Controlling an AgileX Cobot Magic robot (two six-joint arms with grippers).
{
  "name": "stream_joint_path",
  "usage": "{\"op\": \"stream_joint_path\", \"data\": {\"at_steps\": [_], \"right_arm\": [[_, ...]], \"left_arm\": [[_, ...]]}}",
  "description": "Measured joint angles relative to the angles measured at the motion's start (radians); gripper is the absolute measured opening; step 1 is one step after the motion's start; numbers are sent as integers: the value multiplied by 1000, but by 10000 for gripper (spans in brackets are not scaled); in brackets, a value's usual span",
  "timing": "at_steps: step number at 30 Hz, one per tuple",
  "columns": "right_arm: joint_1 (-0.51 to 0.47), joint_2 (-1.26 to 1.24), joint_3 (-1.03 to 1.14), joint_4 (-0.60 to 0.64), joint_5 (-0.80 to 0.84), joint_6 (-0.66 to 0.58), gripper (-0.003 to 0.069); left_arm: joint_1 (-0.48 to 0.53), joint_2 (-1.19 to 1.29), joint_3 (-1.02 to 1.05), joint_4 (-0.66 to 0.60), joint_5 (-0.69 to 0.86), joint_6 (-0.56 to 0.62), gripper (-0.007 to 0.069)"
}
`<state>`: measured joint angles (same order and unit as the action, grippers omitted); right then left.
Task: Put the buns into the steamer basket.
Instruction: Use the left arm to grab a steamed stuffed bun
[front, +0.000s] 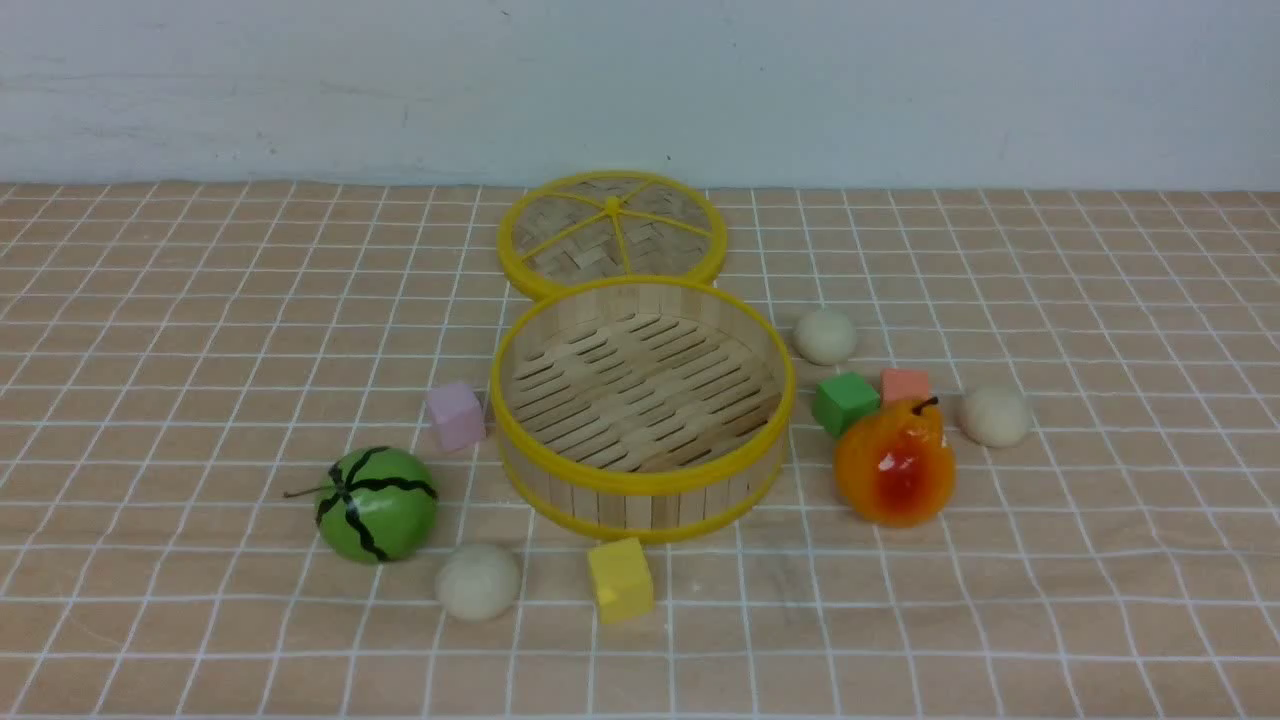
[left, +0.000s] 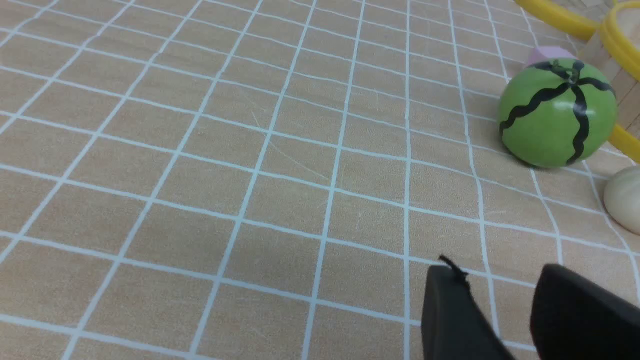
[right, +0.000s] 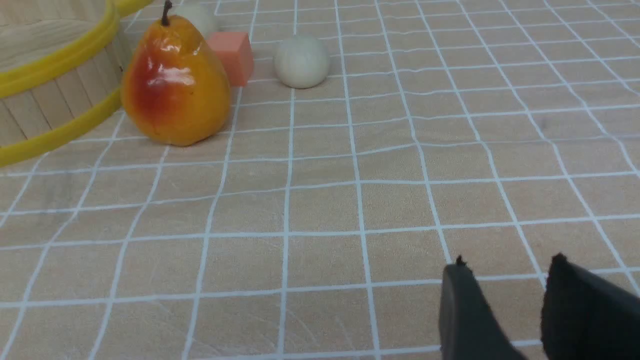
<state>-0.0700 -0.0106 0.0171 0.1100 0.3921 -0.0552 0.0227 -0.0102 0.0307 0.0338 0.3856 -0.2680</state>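
At lower centre of the front view, a bun (front: 478, 582) lies on the desk (front: 150, 400) below the basket (front: 640, 483); set your open left claw (left: 500, 282) squarely astride it, clear of the watermelon (front: 377, 503).

No writing, label, brand, number or sign can be read on anything here.

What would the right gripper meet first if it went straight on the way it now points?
Probably only the tablecloth: ahead of the right gripper it looks bare; the nearest bun and the pear sit off to one side.
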Motion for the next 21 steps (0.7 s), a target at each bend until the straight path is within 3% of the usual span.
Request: {"op": "stream_joint_path", "data": {"at_steps": [15, 21], "right_arm": [[0, 0, 0, 0, 0, 0, 239], [0, 0, 0, 0, 0, 0, 239]], "left_arm": [[0, 0, 0, 35, -7, 0, 238], [0, 0, 0, 37, -137, 0, 238]]}}
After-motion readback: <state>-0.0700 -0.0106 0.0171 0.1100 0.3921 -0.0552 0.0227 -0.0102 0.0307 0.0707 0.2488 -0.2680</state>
